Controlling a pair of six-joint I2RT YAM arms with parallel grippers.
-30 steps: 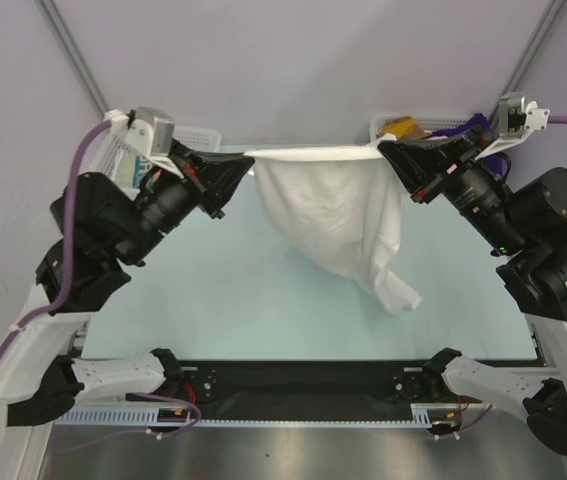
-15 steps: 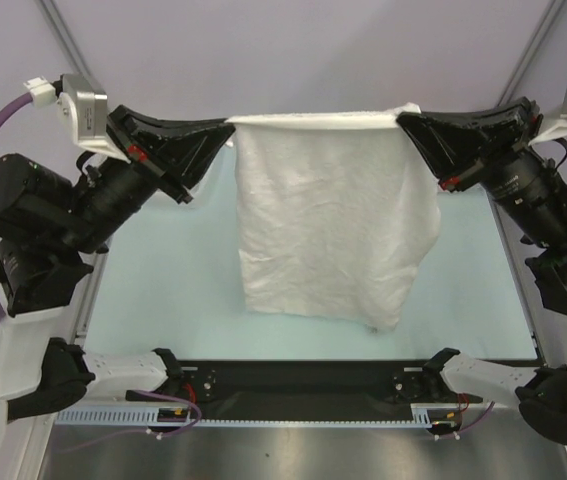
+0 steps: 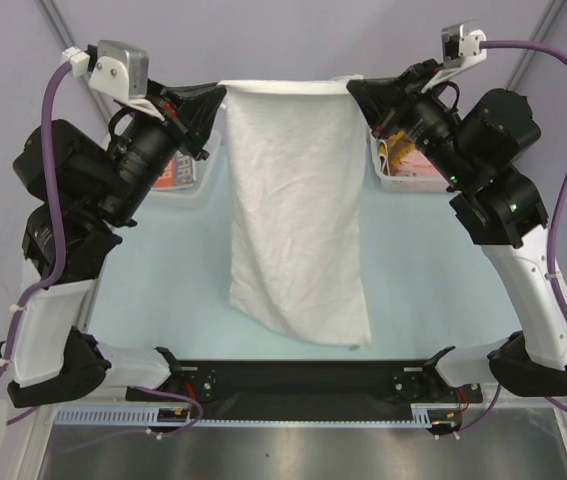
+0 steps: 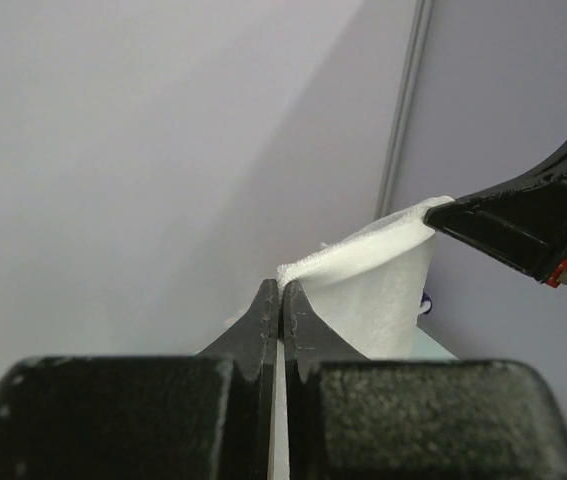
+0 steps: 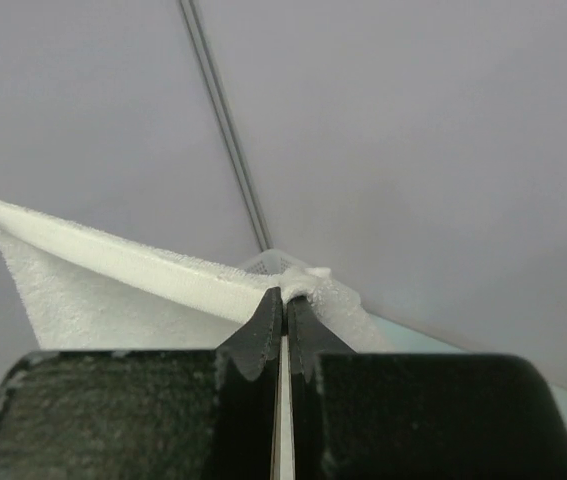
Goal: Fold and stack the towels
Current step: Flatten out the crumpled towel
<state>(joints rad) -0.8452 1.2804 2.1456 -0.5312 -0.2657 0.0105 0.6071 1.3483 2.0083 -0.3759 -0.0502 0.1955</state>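
A plain white towel [image 3: 293, 215] hangs stretched between my two grippers, high above the pale table [image 3: 163, 290]. My left gripper [image 3: 219, 92] is shut on its top left corner, and the towel [image 4: 373, 285] runs from those fingertips to the right gripper's fingers [image 4: 523, 215]. My right gripper [image 3: 355, 86] is shut on the top right corner, and the towel's top edge [image 5: 133, 265] runs off to the left. The towel's lower edge reaches down near the table's front edge. More towels [image 3: 403, 155] lie in the back right basket, partly hidden by my right arm.
A white mesh basket [image 3: 178, 180] with a printed cloth stands at the back left, behind my left arm. Another white basket [image 3: 408, 180] stands at the back right. The arm bases and a black rail [image 3: 303, 385] line the near edge.
Both grippers have lifted the towel higher and moved closer together. The towel, bunched a second ago, now hangs long and narrower, its bottom nearer the front edge.
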